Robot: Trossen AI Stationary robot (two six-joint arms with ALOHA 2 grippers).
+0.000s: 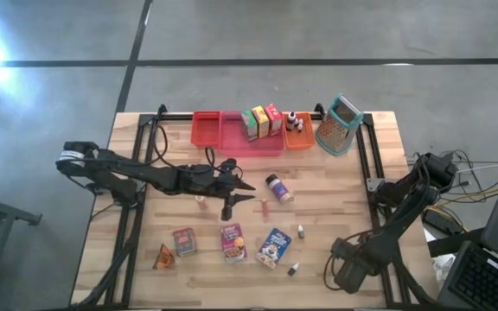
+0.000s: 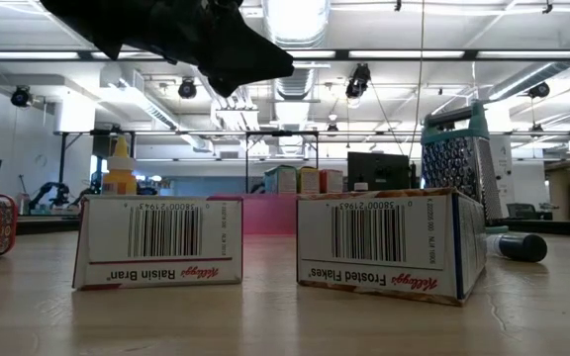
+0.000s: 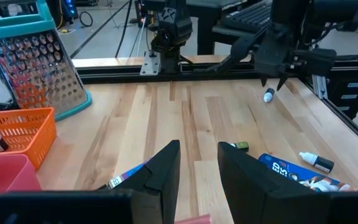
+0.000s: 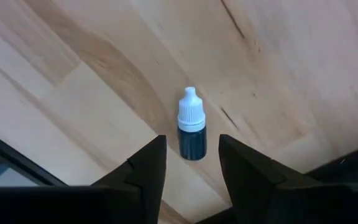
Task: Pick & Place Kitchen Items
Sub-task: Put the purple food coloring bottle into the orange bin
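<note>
My right gripper [image 4: 191, 163] is open, right above a small dark bottle with a white cap [image 4: 191, 129] that lies on the wood near the table's near edge [image 1: 292, 269]. In the right wrist view a finger stands on either side of the bottle, apart from it. My left gripper [image 3: 199, 168] is open and hangs over the table's middle [image 1: 242, 193], above the boxes. A red box [image 1: 183, 242], a purple box [image 1: 233, 242], a blue box [image 1: 274, 247], an orange wedge [image 1: 163, 257], a jar [image 1: 278, 187] and two other small bottles [image 1: 301, 231] lie on the table.
Red [image 1: 206, 128], pink [image 1: 258, 145] and orange [image 1: 298, 138] bins line the far edge. Green, yellow and red boxes [image 1: 261, 120] stand in the pink bin, and tiny bottles [image 1: 294, 121] in the orange one. A teal grater [image 1: 338, 125] stands to their right. Bare wood lies between the grater and the right arm.
</note>
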